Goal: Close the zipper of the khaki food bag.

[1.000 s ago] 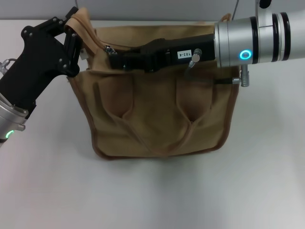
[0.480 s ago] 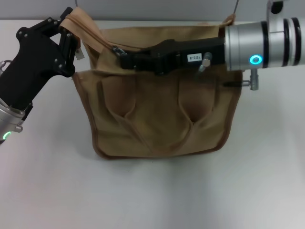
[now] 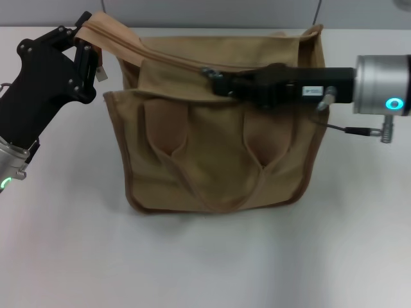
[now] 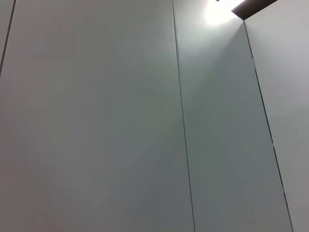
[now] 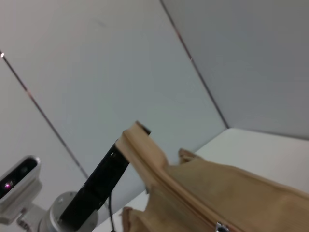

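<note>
My left gripper (image 3: pixel 90 48) clenched the khaki food bag (image 3: pixel 212 147) corner for tension; right gripper (image 3: pixel 215 80) apparently pinched the zipper (image 3: pixel 173 59) pull.

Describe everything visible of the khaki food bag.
The khaki food bag is a boxy tan canvas tote with darker brown piping and two brown strap handles hanging down its front. It stands upright on the white table. The left gripper holds its raised top corner on the robot's left. The right gripper is at the zipper along the top edge, about midway, beside the silver pull tab.
</note>
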